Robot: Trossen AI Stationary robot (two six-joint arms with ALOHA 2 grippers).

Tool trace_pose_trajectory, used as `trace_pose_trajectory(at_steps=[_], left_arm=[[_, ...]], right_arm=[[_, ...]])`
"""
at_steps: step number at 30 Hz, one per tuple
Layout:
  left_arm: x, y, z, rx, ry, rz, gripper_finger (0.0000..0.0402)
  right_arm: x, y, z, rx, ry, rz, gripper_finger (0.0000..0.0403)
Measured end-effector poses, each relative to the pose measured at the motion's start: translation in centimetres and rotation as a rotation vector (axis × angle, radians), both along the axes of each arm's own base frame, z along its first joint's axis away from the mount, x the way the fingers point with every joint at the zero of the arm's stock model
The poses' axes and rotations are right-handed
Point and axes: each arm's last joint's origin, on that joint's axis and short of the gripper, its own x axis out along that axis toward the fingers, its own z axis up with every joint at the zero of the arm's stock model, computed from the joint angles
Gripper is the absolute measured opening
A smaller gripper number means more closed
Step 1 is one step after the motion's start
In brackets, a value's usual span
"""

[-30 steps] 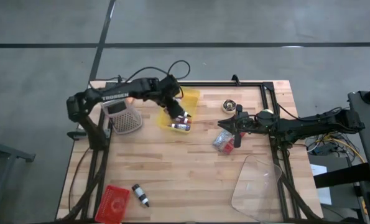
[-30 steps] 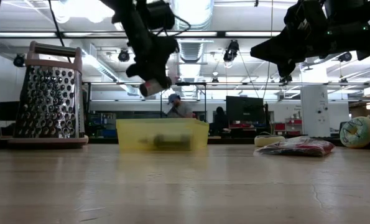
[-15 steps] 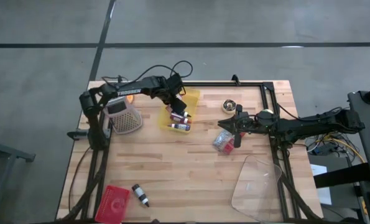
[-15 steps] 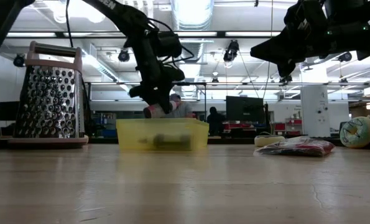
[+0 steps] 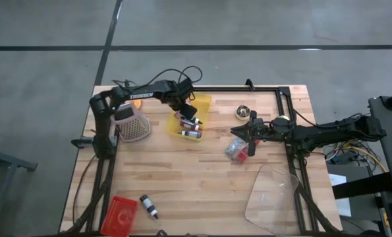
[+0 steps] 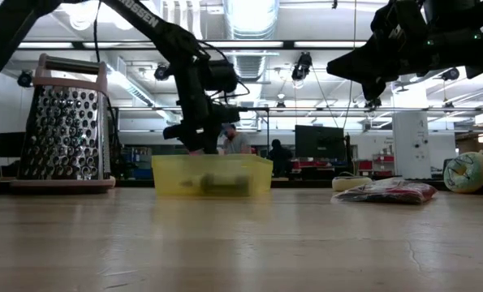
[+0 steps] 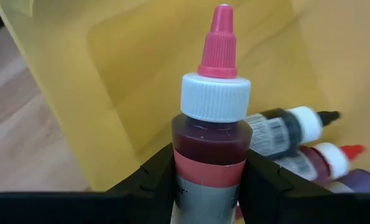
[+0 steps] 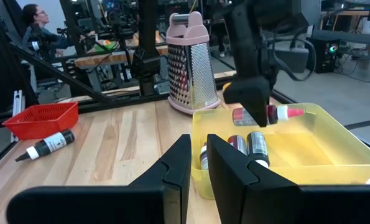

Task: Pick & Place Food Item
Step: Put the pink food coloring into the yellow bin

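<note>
My left gripper [image 5: 186, 113] is shut on a small bottle of red liquid [image 7: 212, 130] with a white cap and a pink tip. It holds the bottle inside the rim of the yellow bin [image 5: 205, 100], well above the bin floor. The bottle also shows in the right wrist view [image 8: 268, 114]. Several other small bottles [image 7: 284, 134] lie in the bin. My right gripper [image 5: 250, 135] hangs empty above a red packet [image 5: 235, 150] at the table's right, its fingers nearly together. My left gripper pinches the bottle's labelled body [image 7: 206, 180] between its two fingers, one on each side, below the shoulder. The capped end sticks out past the fingertips. The bottle lies about level [image 8: 278, 114], clear of the bin floor and of the other bottles.
A metal grater [image 5: 131, 124] stands left of the bin. A red basket [image 5: 120, 214] and a black bottle [image 5: 149, 206] lie at the near left. A clear plastic sheet [image 5: 271, 197] lies at the near right, and a small bowl [image 5: 243, 111] at the far right.
My left gripper has gone down and a little toward the table's far edge with the red bottle, from well above the yellow bin to the level of its rim. It has stayed shut on the bottle.
</note>
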Motion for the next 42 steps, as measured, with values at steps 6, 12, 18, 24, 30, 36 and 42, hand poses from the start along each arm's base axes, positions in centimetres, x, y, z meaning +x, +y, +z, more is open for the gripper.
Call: trace_pose_trajectory(at_steps=[6, 12, 18, 24, 30, 36, 42], left_arm=[[0.1, 0.1, -1.3, -0.027, 0.038, 0.019, 0.0137], [0.2, 0.1, -1.8, -0.042, 0.049, 0.049, 0.0137], [0.4, 0.0, -2.4, -0.055, 0.061, 0.071, 0.0137], [0.3, -0.2, -2.4, -0.069, 0.074, 0.08, 0.0137], [-0.2, -0.5, -0.6, -0.061, 0.062, 0.054, 0.0136], [-0.5, -0.5, 0.6, -0.001, 0.068, 0.017, 0.0136], [-0.6, -0.4, -0.3, -0.011, 0.1, 0.04, 0.0136]], right_arm=[[0.0, 0.0, 0.0, 0.0, 0.0, 0.0, 0.0047], [0.0, 0.0, 0.0, 0.0, 0.0, 0.0, 0.0047], [0.0, 0.0, 0.0, 0.0, 0.0, 0.0, 0.0047], [0.0, 0.0, 0.0, 0.0, 0.0, 0.0, 0.0047], [0.0, 0.0, 0.0, 0.0, 0.0, 0.0, 0.0047], [0.0, 0.0, 0.0, 0.0, 0.0, 0.0, 0.0047], [0.0, 0.0, 0.0, 0.0, 0.0, 0.0, 0.0047]])
